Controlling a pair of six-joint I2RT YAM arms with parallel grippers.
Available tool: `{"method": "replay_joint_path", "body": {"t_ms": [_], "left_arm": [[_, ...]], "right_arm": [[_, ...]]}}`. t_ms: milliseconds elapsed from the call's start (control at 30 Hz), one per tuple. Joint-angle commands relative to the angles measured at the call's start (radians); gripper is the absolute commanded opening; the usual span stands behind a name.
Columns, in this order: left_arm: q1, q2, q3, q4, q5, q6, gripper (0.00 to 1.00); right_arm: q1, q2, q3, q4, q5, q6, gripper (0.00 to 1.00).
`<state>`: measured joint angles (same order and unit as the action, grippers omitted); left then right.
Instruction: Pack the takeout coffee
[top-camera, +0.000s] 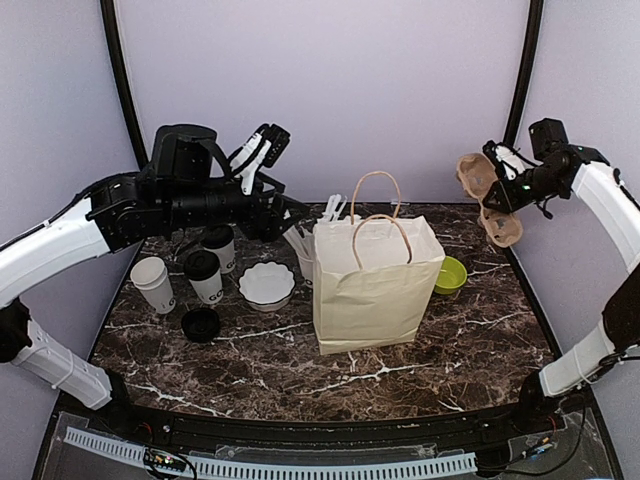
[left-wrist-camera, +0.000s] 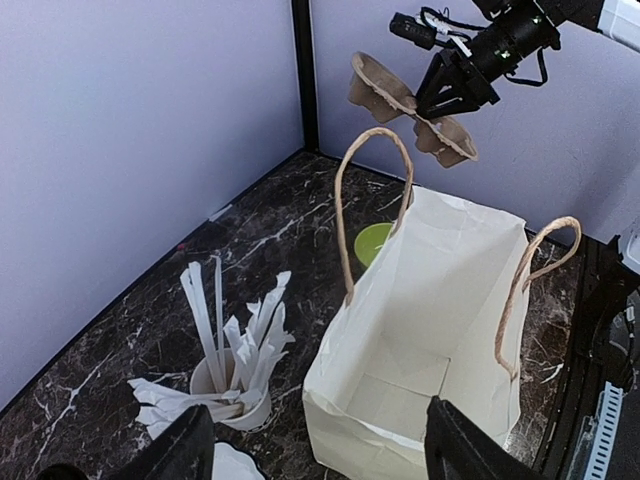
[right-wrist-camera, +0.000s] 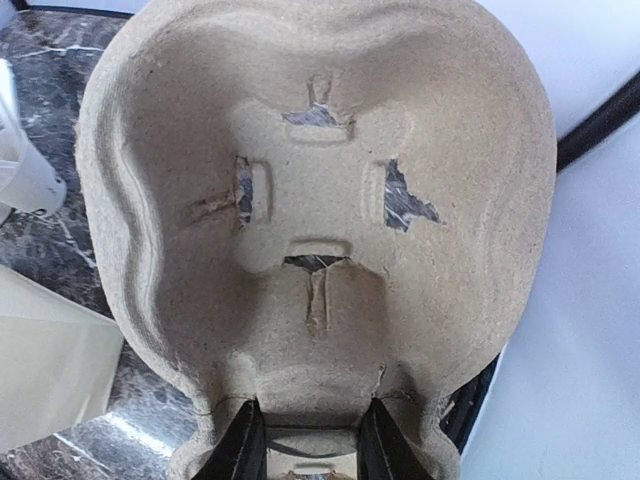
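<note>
Rear cup (top-camera: 220, 256), front cup (top-camera: 207, 288): 2 alike, tall, white, black-lidded, upright, close together.

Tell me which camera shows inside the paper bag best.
Left wrist: it looks down into the open paper bag, showing its bare floor. Top external shows mainly its outside and handles; right wrist is mostly blocked by the cup carrier.

A: Bag (top-camera: 375, 285), entry from above?
B: Mouth wide open, floor visible. Two handles (left-wrist-camera: 374, 130) upright on the long sides; the gap between them is free.
A: Left flank?
B: Straw cup (top-camera: 303, 260) just beside the wall, straws fanned. Then bowl (top-camera: 267, 284), two lidded cups (top-camera: 205, 278), open cup (top-camera: 153, 285), loose lid (top-camera: 201, 323), closely grouped; left arm (top-camera: 180, 200) overhead.
A: Right flank?
B: Green bowl (top-camera: 451, 274) just beside the rear corner; carrier (top-camera: 474, 175), clamped in right gripper (right-wrist-camera: 315, 445), aloft behind it.
A: Front?
B: Bare marble (top-camera: 300, 375) to the near edge.
</note>
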<state>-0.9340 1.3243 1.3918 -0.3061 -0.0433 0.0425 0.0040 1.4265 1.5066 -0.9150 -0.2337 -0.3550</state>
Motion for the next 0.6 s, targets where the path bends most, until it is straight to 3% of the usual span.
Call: {"method": "replay_joint_path", "body": {"t_ms": [0,333,567], "left_arm": [[0.003,0.082,0.131,-0.070,0.104,0.047,0.75],[0.076,0.359,0.486,-0.221,0.181,0.063,0.73],[0.141,0.453,0.527,-0.182,0.456,0.020,0.68]], "right_arm": [[0.061,-0.025,0.118,-0.037,-0.176,-0.034,0.25],[0.215,-0.115,0.240,0.022,-0.474,-0.055,0.29],[0.308,-0.126,0.270,-0.004,-0.561,-0.119,0.29]]}}
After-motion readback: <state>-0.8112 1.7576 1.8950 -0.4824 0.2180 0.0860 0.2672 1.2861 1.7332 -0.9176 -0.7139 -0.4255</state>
